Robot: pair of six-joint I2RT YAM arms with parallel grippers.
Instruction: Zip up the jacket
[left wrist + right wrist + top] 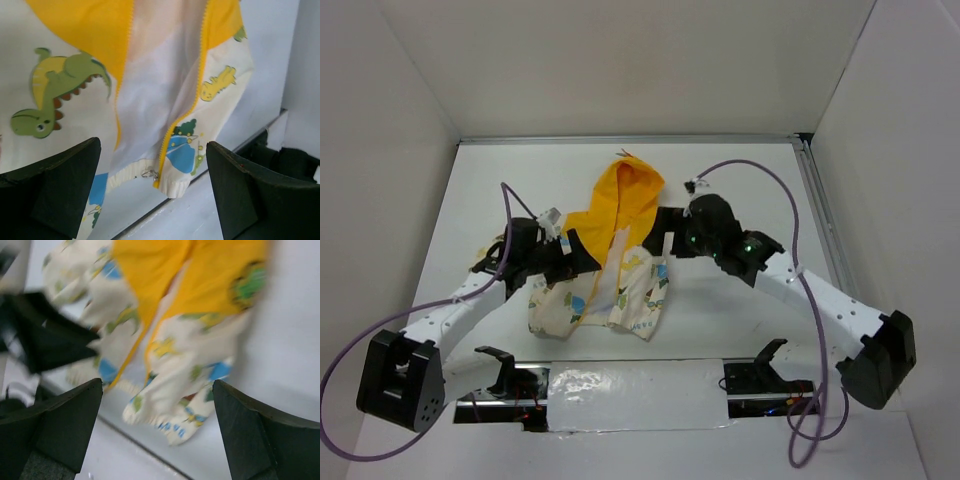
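The jacket (610,290) lies flat in mid-table, cream with dinosaur prints, its orange-yellow hood (620,200) pointing away from me. Its front is open, and the yellow zipper teeth (192,100) run down to a small ring-pull slider (150,174) at the bottom hem. My left gripper (572,258) is open and empty, at the jacket's left shoulder; the hem shows between its fingers (55,190). My right gripper (665,245) is open and empty, at the jacket's right shoulder. The right wrist view is blurred and shows the jacket (175,340) below its spread fingers (260,440).
A shiny taped strip (630,395) runs along the table's near edge between the arm bases. White walls enclose the table on three sides. A metal rail (820,220) runs down the right side. Purple cables loop off both arms.
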